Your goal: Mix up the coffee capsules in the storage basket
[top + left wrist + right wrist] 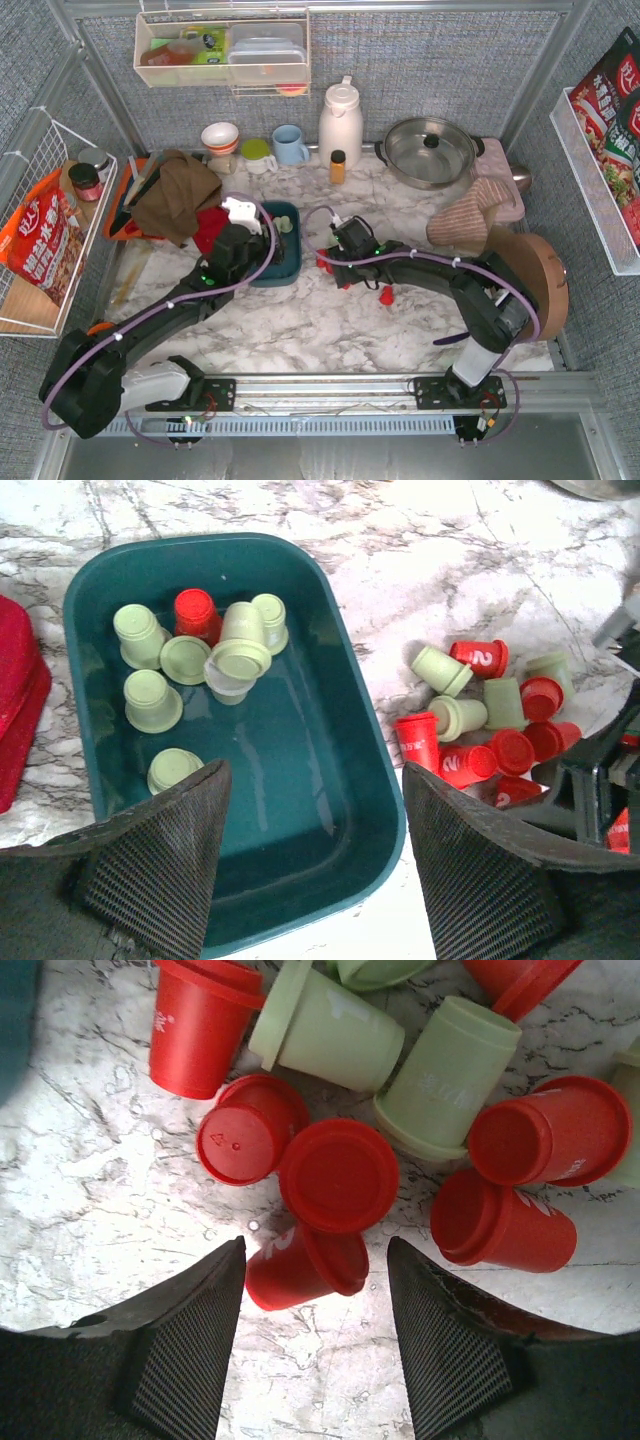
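Right wrist view puts your right gripper (315, 1260) low over the marble table (110, 1160), jaws spread to either side of a red capsule (300, 1272) that lies on its side. A sliver of table shows between its rim and the right finger, so you are straddling it rather than pinching it. That is where trouble could start. The pod is tapered and slick, so if you close across the slope it may squirt forward or roll away. An upturned red capsule (338, 1175) sits touching it just ahead, so a slightly long reach could clip that one and scatter the loose pile (480, 730) further across the table. Your left gripper (312, 780) hangs empty with its jaws wide apart above the near end of the storage basket (280, 740), which sits just left of the pile. It holds a cluster of green capsules (150, 695) and only one red capsule (195, 610), most at its far end, so by my reckoning most of the mixing is not yet done. If you carry a pod across while the left arm hovers there, the two arms may meet over the rim. A nudge on that light tray could also slide it, or tip out what it already holds.
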